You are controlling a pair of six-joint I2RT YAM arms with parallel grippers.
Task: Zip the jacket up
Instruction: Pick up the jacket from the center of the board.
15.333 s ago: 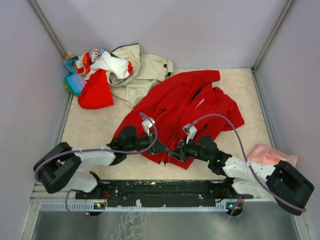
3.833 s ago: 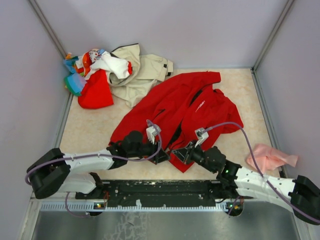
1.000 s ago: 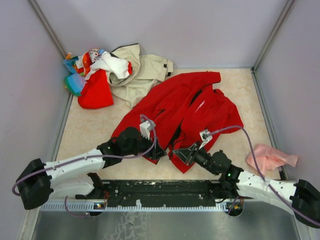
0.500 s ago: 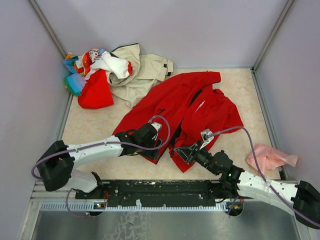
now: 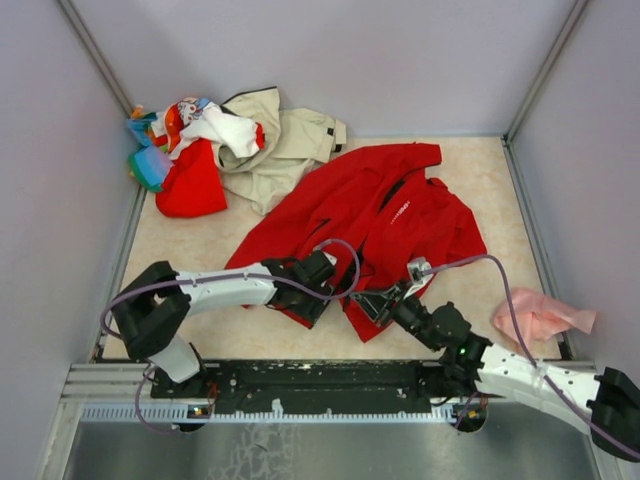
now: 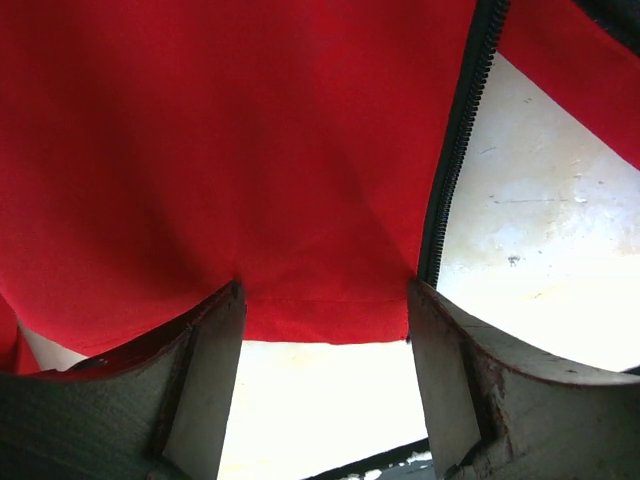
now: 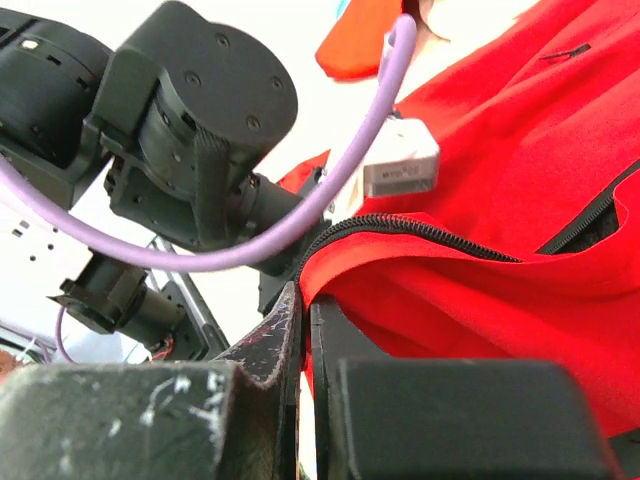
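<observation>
1. Left gripper stands with its jaws wide at the near hem of the jacket, which lies spread across the middle of the table, collar toward the far wall.
2. From the left wrist, the two fingers straddle the bottom corner of the left front panel. The red cloth reaches to the fingertips but is not pinched.
3. Along that panel's right edge runs one black half of the zipper. It ends just beside the right-hand finger, with bare table past it.
4. Right gripper is clamped on the bottom corner of the other front panel, close beside the left gripper. Its wrist view shows the fingers pressed together on the red fabric, right where that panel's zipper edge comes down.
5. Between the two panels the front is open, and the two zipper halves lie apart.
6. Well apart from both grippers are a beige jacket and a pile of mixed clothes in the far left corner, and a pink cloth at the right edge.
</observation>
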